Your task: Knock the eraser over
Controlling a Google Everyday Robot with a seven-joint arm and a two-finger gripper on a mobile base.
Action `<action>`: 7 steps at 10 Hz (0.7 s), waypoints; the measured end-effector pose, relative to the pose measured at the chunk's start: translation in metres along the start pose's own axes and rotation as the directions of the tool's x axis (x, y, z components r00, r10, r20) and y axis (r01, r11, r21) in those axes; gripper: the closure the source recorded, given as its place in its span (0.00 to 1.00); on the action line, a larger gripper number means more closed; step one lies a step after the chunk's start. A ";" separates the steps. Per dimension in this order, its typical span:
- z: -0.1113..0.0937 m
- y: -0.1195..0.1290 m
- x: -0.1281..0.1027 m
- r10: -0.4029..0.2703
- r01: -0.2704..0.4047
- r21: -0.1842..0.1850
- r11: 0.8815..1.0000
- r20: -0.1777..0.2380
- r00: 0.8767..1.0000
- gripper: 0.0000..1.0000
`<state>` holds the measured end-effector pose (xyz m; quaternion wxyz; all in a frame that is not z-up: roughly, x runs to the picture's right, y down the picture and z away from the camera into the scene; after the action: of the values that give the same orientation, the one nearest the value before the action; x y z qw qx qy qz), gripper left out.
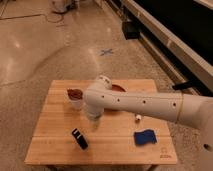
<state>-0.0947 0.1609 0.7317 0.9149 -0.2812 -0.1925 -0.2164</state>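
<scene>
The eraser (79,138) is a small black block with a lighter edge, on the wooden table (55,145) at the front left. My white arm reaches in from the right. Its gripper (94,121) hangs below the wrist, just right of and behind the eraser, a short way apart from it. A white cup (75,97) with brown contents stands behind the eraser, left of the arm.
A blue spongy pad (145,137) lies at the front right of the table. A small white object (138,118) lies near the arm. A reddish round object (117,88) is partly hidden behind the arm. Shiny floor surrounds the table.
</scene>
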 end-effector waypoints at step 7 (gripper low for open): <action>0.009 0.003 -0.071 -0.092 0.094 -0.031 0.995 0.059 0.994 0.35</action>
<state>-0.1541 0.1889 0.7041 0.8931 -0.2936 -0.2277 -0.2538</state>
